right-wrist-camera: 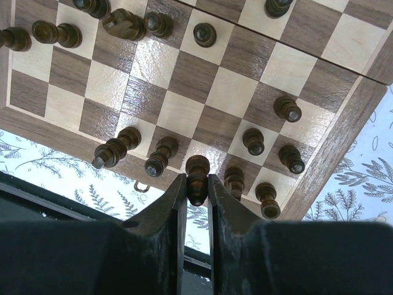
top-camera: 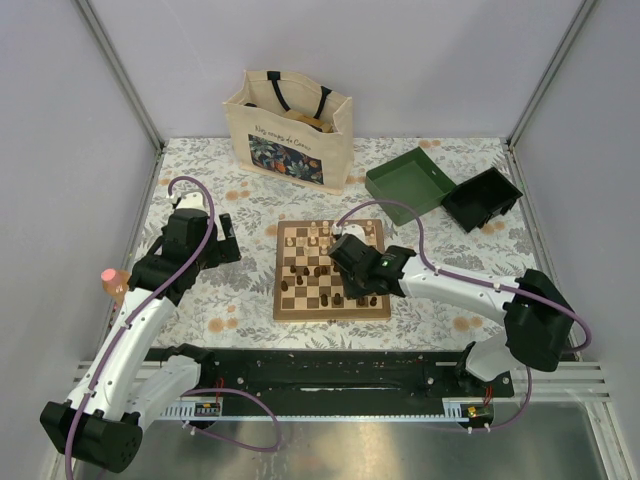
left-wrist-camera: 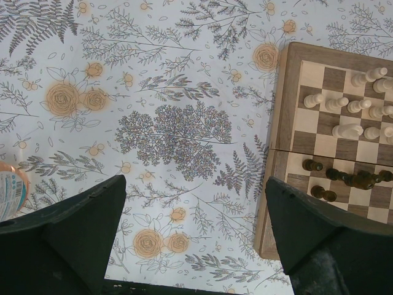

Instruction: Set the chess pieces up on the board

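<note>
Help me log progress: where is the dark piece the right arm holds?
Right wrist view, bottom centre: the dark piece is pinched between the right arm's fingers at the board's outer edge, flanked by other dark pieces.

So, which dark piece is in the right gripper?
The dark pawn clamped between the right gripper's fingers; all other dark pieces sit free of it.

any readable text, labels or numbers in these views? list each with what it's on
Tote bag: one line of cursive script above the floral print, too small to read.
Bottle: faint markings on it, blurred, unreadable.
Board: no letters or numbers visible on its border.
Nothing else in view shows text.
</note>
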